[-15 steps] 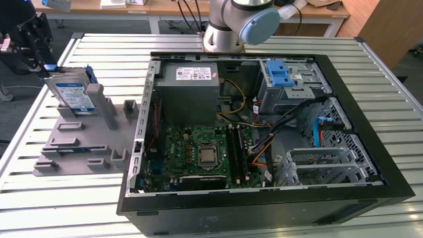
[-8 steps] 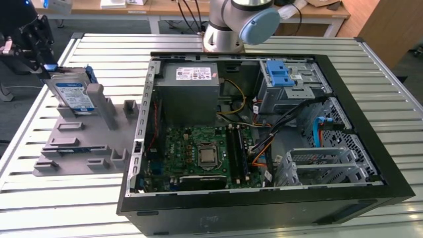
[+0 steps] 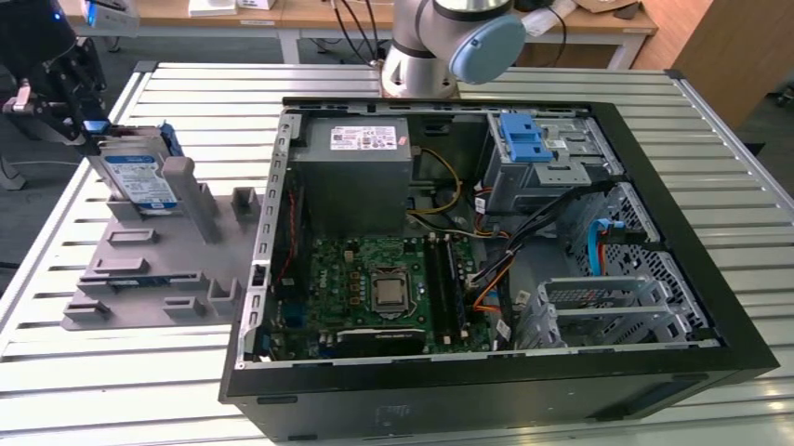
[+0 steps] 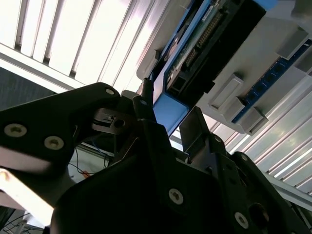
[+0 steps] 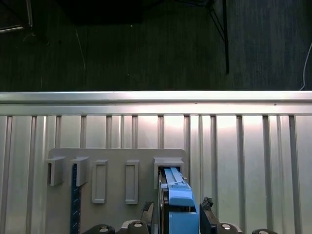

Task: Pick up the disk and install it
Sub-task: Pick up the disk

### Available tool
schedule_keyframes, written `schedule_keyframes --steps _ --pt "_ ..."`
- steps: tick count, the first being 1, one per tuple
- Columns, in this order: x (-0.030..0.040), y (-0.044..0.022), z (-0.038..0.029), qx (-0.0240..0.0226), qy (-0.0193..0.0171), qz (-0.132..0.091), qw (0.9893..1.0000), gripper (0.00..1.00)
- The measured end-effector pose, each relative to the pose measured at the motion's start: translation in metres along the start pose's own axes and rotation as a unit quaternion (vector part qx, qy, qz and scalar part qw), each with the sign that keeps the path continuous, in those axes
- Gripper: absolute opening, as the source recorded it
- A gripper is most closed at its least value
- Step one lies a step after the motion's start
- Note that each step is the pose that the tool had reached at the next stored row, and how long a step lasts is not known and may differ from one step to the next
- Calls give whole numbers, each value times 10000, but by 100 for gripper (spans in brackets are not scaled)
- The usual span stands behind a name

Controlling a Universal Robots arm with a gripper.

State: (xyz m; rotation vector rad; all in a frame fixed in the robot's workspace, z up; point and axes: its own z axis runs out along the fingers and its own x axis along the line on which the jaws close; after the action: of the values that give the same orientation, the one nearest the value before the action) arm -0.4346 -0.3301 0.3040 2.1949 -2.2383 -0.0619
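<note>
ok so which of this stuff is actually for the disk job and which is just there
For the job: disk, gripper at it, grey holder rack, open computer case.
Just there: power supply, motherboard, cables.

I see a black gripper on the disk's bright blue frame, blue-and-white label; below it, grey fixture, silver ribbed tabletop.

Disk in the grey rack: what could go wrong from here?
The silver hard drive with its blue carrier frame stands in a slot of the grey rack; a pull off the slot's line might jam it or drag the rack across the slatted metal table. The black gripper sits at the drive's blue end, so a hold there might slip.
</note>
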Motion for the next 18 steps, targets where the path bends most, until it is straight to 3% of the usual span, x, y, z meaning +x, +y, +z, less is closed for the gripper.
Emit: schedule_keyframes --steps 18 --pt "-6 4 69 16 16 0 10000 49"
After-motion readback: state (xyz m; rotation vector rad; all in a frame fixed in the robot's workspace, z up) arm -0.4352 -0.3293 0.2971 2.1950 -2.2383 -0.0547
